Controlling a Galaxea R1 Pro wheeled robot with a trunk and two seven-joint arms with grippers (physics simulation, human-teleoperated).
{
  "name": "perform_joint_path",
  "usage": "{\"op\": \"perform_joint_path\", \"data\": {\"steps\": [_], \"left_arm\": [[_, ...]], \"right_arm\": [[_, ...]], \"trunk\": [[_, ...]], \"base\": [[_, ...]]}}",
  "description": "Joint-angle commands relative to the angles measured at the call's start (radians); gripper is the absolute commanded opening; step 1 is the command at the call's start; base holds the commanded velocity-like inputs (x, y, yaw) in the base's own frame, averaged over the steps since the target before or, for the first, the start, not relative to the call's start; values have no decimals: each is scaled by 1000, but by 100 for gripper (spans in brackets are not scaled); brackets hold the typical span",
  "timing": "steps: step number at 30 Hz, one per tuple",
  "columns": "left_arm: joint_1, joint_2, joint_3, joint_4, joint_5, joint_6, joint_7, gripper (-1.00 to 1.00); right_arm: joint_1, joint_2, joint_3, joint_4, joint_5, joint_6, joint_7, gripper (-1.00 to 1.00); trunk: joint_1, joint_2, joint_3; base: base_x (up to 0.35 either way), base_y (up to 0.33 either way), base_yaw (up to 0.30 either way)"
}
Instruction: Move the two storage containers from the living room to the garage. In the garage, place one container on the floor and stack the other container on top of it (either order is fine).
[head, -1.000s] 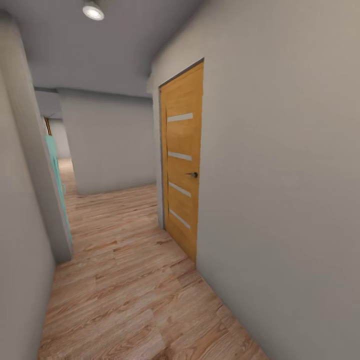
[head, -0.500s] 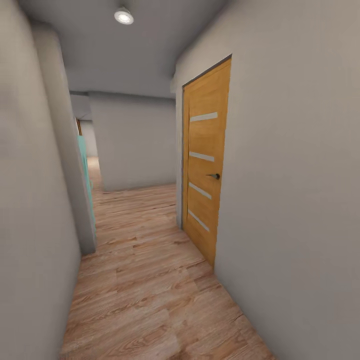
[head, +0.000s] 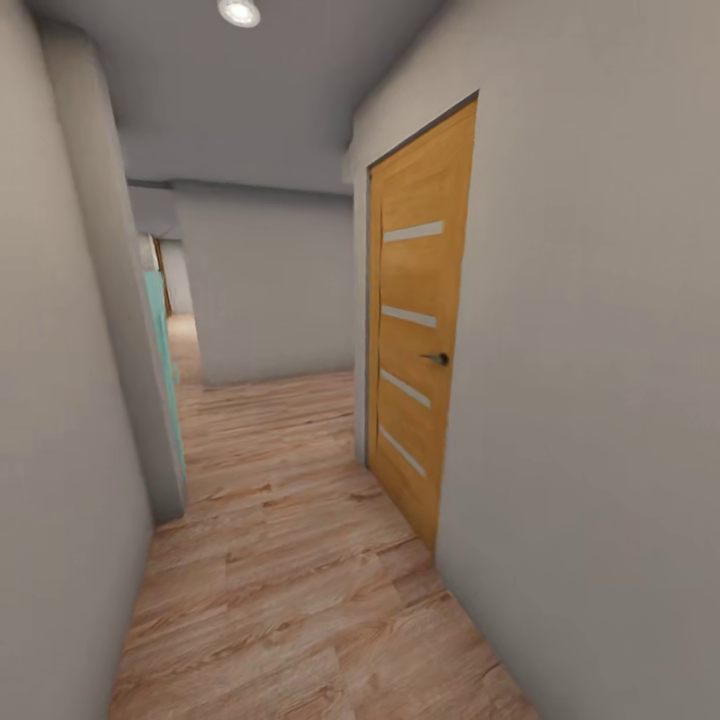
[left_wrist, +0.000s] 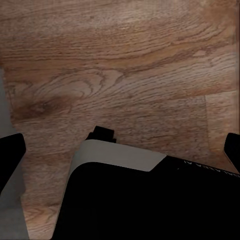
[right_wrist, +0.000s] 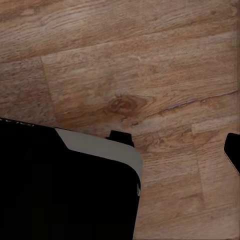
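- While the robot is in transit, the head view shows a hallway: wood floor (head: 300, 600), orange door (head: 415, 320) right; likely next, drive on to find the containers.
- Left wrist: left gripper (left_wrist: 120, 150) fingertips at opposite edges, wide apart, empty; robot's base (left_wrist: 145, 200) below.
- Right wrist: right gripper (right_wrist: 120, 145); I cannot tell its jaws; floor beneath.

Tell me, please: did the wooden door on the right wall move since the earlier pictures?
No. The door sits shut in its frame on the right wall, as before. It only shifts in the head view together with the wall and the wood floor, because the camera moved.
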Motion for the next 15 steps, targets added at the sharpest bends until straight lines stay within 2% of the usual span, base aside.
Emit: {"op": "perform_joint_path", "data": {"steps": [1,15], "left_arm": [[-1,0,-6,1,7,-3,3,100],[-1,0,-6,1,7,-3,3,100]], "right_arm": [[-1,1,8,3,-5,-5,-3,100],[-1,-2,11,3,2,-5,-2,100]], "trunk": [[1,-1,-1],[1,-1,-1]], "base": [[322,0,0],[322,0,0]]}}
